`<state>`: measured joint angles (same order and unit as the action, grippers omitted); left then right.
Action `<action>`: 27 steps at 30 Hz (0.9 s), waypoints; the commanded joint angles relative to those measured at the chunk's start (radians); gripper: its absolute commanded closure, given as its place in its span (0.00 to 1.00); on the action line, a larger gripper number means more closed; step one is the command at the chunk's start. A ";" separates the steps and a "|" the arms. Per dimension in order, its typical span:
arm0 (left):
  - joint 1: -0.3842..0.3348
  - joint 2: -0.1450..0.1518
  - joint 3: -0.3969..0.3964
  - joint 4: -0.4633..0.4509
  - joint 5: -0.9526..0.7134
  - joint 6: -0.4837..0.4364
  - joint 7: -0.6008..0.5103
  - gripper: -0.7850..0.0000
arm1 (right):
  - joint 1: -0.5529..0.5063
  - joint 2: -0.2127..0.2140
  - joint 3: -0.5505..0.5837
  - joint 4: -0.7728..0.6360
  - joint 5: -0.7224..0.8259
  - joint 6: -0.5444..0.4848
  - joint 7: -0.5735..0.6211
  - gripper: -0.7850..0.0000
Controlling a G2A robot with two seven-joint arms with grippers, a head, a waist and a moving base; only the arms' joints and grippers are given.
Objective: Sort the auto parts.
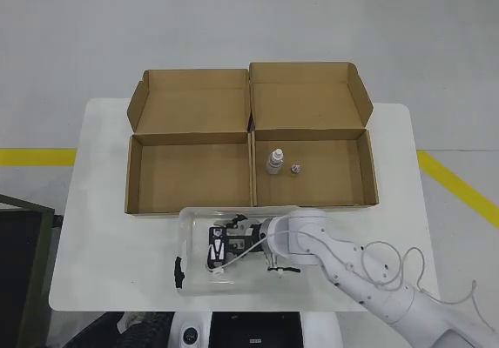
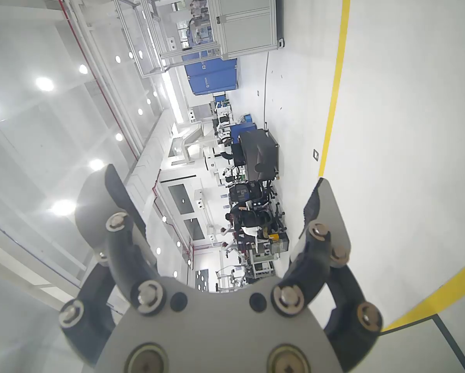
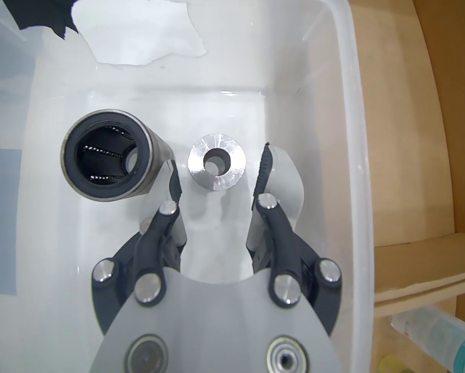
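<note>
The right gripper (image 1: 218,250) is sitting down inside the clear plastic bin (image 1: 185,228), low in the centre of the top view, on the white table (image 1: 101,261). On the wrist camera its fingers (image 3: 175,180) are standing apart, one on each side of a small silver ring (image 3: 216,166). There is a sliver of gap on both sides, so nothing is clamped. Just beside the ring, the cylindrical bearing (image 3: 108,153) with the dark bore is standing on end, outside the fingers. A torn white paper scrap (image 3: 139,28) is stuck on the bin's end wall.

Above the bin in the top view, two open cardboard boxes are sitting side by side. The left box (image 1: 188,178) is showing bare cardboard, while the right box (image 1: 327,174) is holding a small white bottle (image 1: 274,161) and a tiny part (image 1: 295,168) next to it.

The left gripper (image 2: 216,180) is spread wide, gripping nothing, with the workshop floor beyond it.
</note>
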<state>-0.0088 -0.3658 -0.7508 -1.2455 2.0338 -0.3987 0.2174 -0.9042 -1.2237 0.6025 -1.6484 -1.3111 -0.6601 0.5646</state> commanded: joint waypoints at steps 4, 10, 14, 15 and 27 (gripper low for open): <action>0.000 0.000 0.000 0.000 0.000 0.000 0.000 0.00 | 0.018 -0.017 -0.020 0.032 0.008 0.004 -0.008 0.53; 0.000 0.000 0.000 0.000 0.000 0.000 0.000 0.00 | 0.033 -0.034 -0.037 0.078 0.024 0.003 -0.014 0.55; 0.000 0.000 0.000 0.000 0.000 0.000 0.000 0.00 | 0.038 -0.043 -0.040 0.092 0.041 0.002 -0.010 0.65; 0.000 0.000 0.000 0.000 0.000 0.000 0.000 0.00 | 0.038 -0.044 -0.040 0.094 0.042 0.003 -0.010 0.75; 0.000 0.000 0.000 0.000 0.000 0.000 0.000 0.00 | 0.020 -0.040 0.002 0.032 0.057 -0.019 -0.022 1.00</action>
<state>-0.0088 -0.3658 -0.7508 -1.2455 2.0338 -0.3987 0.2174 -0.8806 -1.2655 0.5990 -1.6065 -1.2551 -0.6764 0.5452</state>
